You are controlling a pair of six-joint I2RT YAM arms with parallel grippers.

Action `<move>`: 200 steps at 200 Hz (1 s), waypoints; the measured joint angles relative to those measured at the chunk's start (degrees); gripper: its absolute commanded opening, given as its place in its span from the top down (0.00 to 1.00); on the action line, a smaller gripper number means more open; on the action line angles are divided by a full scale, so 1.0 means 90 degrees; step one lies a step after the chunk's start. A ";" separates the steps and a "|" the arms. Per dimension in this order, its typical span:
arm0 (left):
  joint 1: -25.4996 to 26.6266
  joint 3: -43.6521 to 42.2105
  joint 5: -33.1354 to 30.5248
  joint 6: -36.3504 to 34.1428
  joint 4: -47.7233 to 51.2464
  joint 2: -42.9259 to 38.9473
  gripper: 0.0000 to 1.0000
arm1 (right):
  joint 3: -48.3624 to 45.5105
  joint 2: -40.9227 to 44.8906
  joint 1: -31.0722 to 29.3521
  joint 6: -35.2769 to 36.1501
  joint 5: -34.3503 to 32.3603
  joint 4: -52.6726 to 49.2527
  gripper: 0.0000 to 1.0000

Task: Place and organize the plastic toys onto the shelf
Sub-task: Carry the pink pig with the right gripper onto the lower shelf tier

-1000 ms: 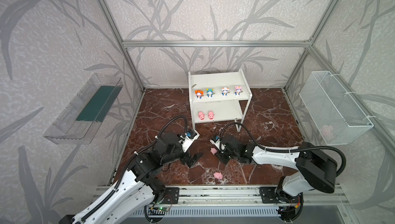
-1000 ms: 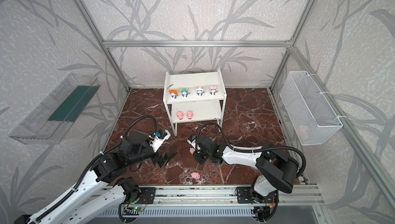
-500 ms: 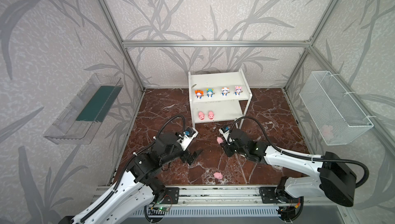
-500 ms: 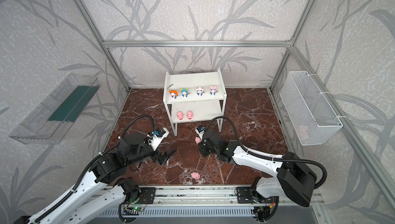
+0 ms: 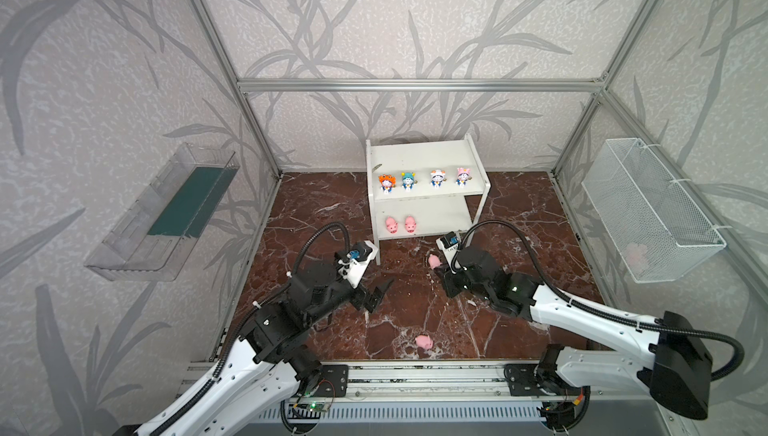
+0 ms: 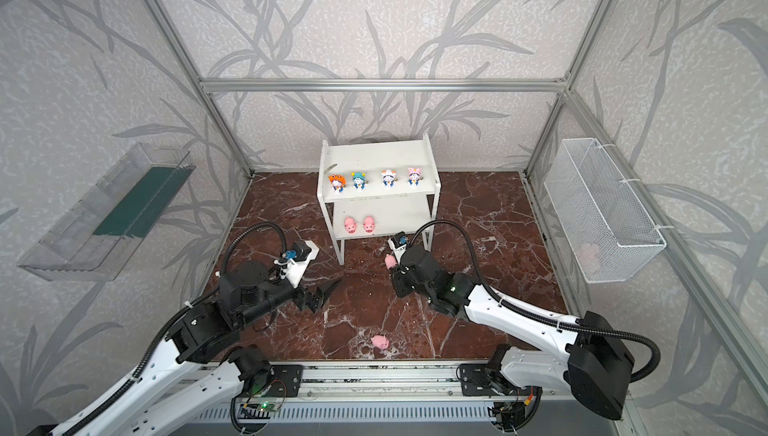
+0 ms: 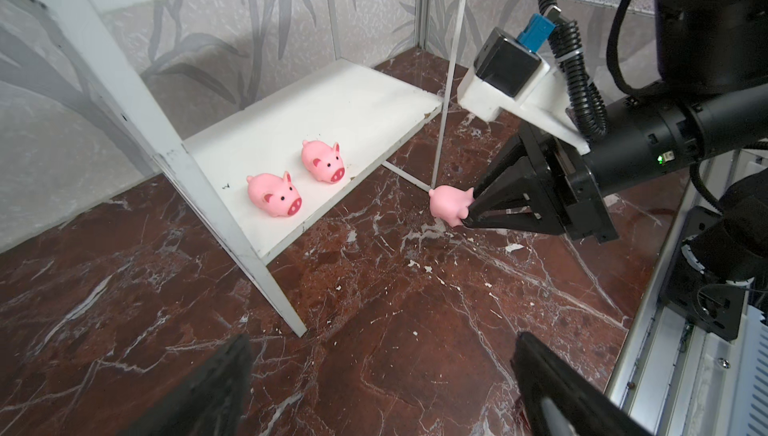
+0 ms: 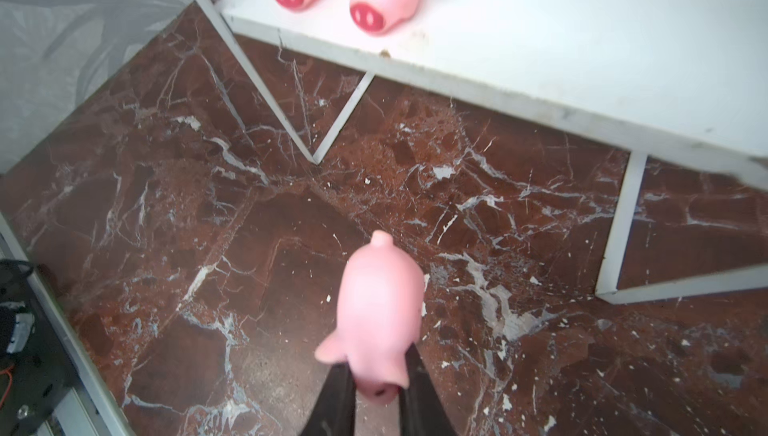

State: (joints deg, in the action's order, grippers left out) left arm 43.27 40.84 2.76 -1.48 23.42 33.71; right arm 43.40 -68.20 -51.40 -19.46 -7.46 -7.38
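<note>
Gripped a pink pig (image 7: 448,205) by its head in the right tool (image 7: 471,214), near the shelf (image 7: 332,113). Held the left tool (image 7: 380,348) wide open and empty over the bench (image 5: 415,301).

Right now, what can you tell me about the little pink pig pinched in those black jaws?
The small pink toy pig looks smooth and rubbery, with a rounded body, stubby legs and a nub tail. The right gripper has its black jaws shut on its snout end, so its tail points toward the white two-tier shelf. It hangs just before the lower board, seemingly off the brown marble floor; nothing else touches it.
</note>
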 measured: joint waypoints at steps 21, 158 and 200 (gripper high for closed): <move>0.0153 0.0000 -0.0291 -0.0005 -0.0034 0.0007 0.01 | 0.0117 0.0002 0.0027 -0.0112 -0.0126 0.0002 0.81; 0.1008 -0.0015 -0.2212 0.0002 -0.0153 -0.0090 0.01 | 0.0930 -0.0809 0.0393 -0.0622 -0.0731 0.0406 0.81; 0.1064 -0.0015 -0.1955 0.0002 -0.0177 0.0109 0.01 | 0.1171 -0.1161 0.0624 -0.0622 -0.0678 0.0561 0.81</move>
State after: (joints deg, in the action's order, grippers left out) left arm 52.84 40.71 -14.83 -1.45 21.82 34.70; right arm 53.93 -78.65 -45.78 -25.06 -13.56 -2.33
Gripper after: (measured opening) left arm 0.993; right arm 0.195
